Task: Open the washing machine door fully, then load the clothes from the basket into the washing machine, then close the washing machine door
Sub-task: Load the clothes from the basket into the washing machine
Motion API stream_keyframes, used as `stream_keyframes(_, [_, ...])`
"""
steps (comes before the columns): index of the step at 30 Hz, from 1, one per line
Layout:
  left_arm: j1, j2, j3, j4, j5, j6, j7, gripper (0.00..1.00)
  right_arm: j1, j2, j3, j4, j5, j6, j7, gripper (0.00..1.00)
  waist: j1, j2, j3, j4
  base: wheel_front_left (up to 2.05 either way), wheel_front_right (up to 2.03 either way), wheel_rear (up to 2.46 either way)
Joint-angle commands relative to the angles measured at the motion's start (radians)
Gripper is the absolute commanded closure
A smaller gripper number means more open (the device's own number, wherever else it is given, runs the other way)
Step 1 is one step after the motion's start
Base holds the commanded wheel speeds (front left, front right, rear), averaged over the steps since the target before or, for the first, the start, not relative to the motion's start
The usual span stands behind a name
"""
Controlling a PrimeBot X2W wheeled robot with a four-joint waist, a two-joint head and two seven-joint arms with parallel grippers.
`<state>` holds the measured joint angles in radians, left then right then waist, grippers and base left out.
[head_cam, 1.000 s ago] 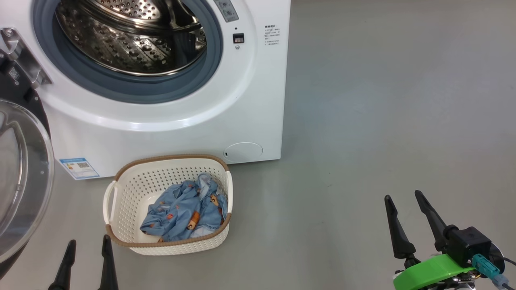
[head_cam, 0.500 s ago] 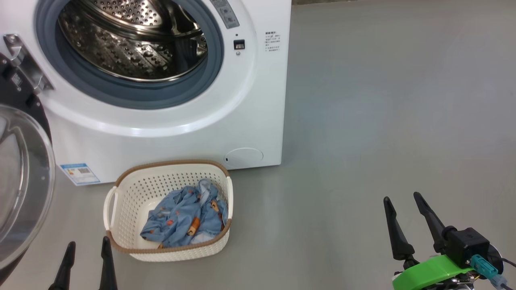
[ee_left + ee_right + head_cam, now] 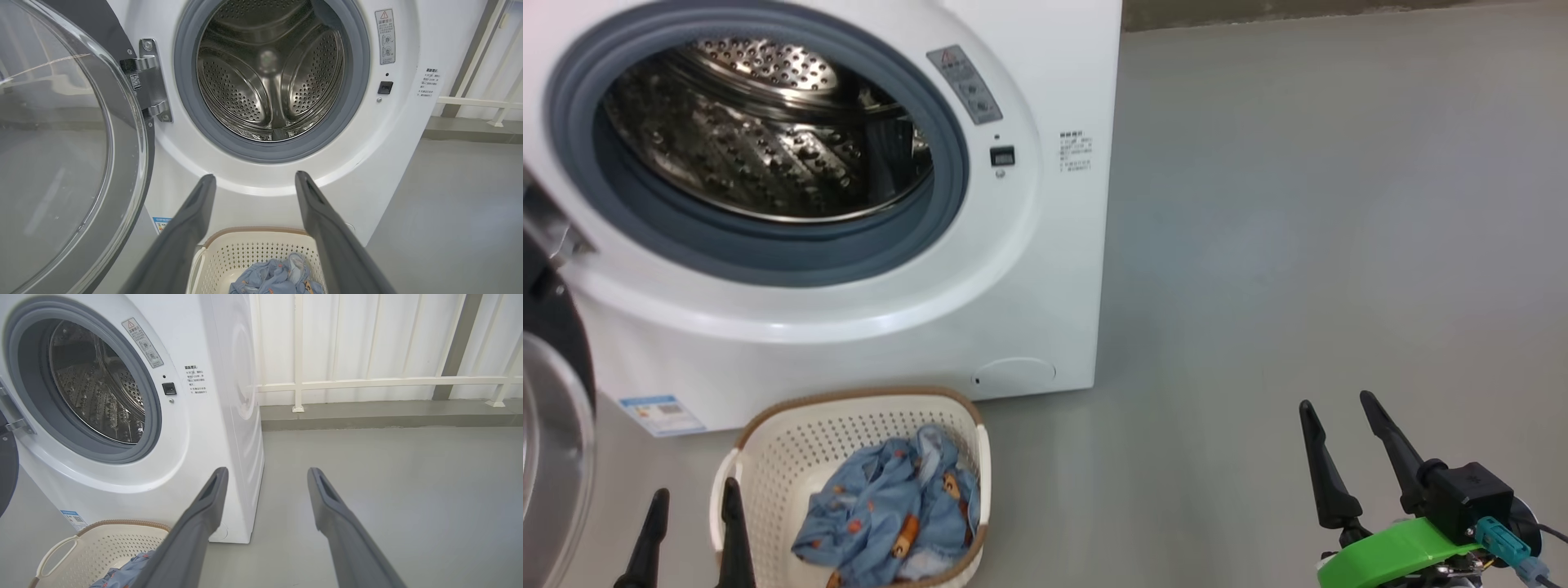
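Camera tilted up; basket [image 3: 792, 457] with clothes [image 3: 890, 523] lies near spread left tool [image 3: 694, 487].

our left gripper [image 3: 693, 492] sits low on our left in the head view, its two dark fingers pointing up and spread wide. our right gripper [image 3: 1336, 400] sits low on our right, fingers parted just as wide and leaning slightly leftward above a green wrist bracket [image 3: 1396, 551].

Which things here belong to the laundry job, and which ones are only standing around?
For the job: washing machine, its open door, basket, blue clothes inside it.
Just there: white railing, grey floor.
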<state>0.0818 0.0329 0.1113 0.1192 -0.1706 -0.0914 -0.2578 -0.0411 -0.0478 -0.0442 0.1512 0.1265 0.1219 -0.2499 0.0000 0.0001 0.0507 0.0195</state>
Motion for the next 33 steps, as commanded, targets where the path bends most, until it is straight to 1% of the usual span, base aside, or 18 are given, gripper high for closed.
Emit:
stream_keyframes(1, [-0.025, 0.017, 0.036, -0.031, -0.003, 0.003, -0.004, 0.0, -0.01, -0.002, 0.027, -0.021, 0.012, 0.009, -0.012, 0.0, 0.0, -0.0001, 0.003, 0.0, 1.59, -1.59, 0.0])
stream_keyframes(5, [-0.028, 0.017, 0.039, -0.031, -0.005, 0.003, -0.004, 0.0, -0.014, -0.002, 0.029, -0.02, 0.016, 0.009, -0.012, 0.0, 0.0, -0.0001, 0.014, -0.001, 1.15, -1.15, 0.0])
stream_keyframes(10, [-0.034, 0.017, 0.041, -0.028, -0.008, 0.004, -0.004, 0.0, -0.019, -0.002, 0.03, -0.016, 0.02, 0.009, -0.012, 0.0, 0.0, -0.0001, 0.024, -0.004, 0.5, -0.5, 0.0])
stream_keyframes(27, [-0.041, 0.017, 0.032, -0.015, -0.005, -0.008, -0.004, 0.0, -0.025, -0.002, 0.033, -0.009, 0.018, 0.009, -0.012, 0.0, 0.0, -0.0001, 0.026, -0.005, 0.01, -0.01, 0.0])
stream_keyframes(33, [-0.043, 0.017, 0.03, -0.017, -0.023, -0.017, -0.004, 0.0, -0.026, -0.002, 0.034, -0.009, 0.017, 0.009, -0.012, 0.0, 0.0, -0.0001, 0.03, -0.005, 0.0, 0.0, 0.0])
